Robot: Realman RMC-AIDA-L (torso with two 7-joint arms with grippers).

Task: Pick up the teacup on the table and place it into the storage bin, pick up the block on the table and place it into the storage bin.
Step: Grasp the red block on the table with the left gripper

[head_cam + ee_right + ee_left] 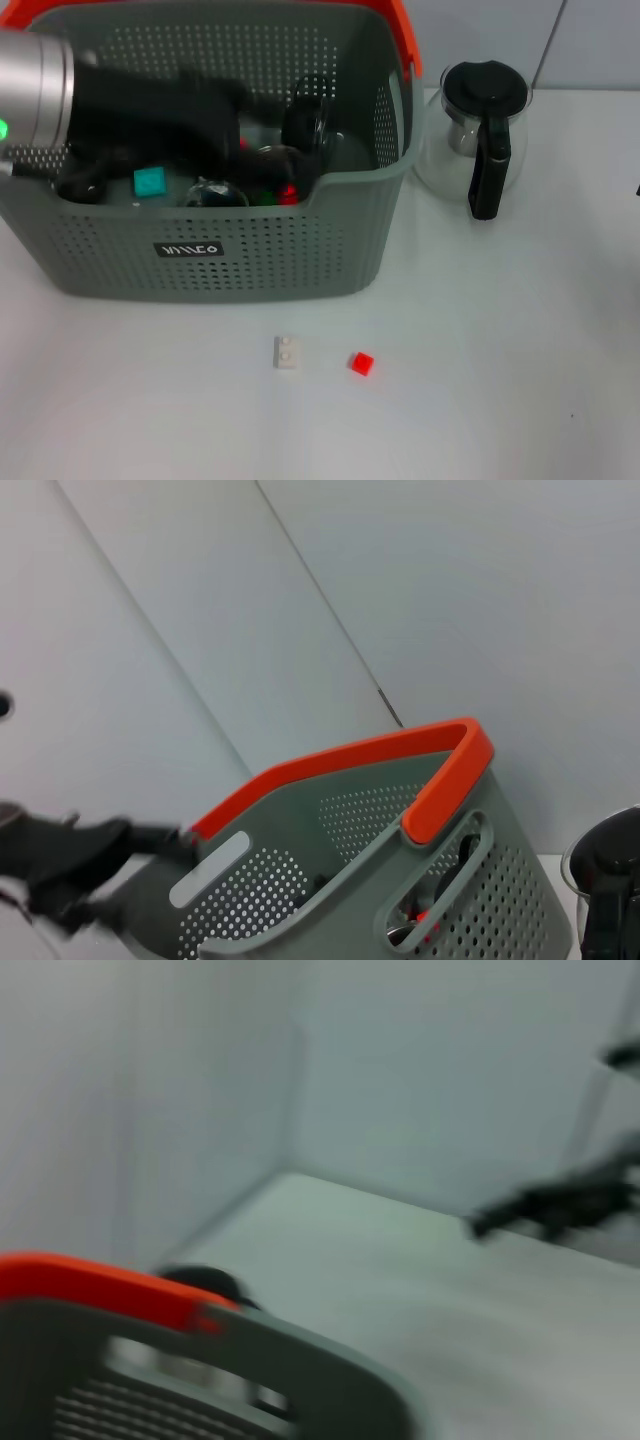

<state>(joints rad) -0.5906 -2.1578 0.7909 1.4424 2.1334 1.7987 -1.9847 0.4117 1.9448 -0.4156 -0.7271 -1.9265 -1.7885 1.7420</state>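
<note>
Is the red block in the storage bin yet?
No, a small red block lies on the table in front of the storage bin.

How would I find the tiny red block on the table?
Start at the big grey perforated plastic storage bin with the orange handle. On the white table in front of it lie two small pieces side by side, apart. The small red cube block is nearer the glass pot side; its neighbour is whitish, flat and studded.
</note>
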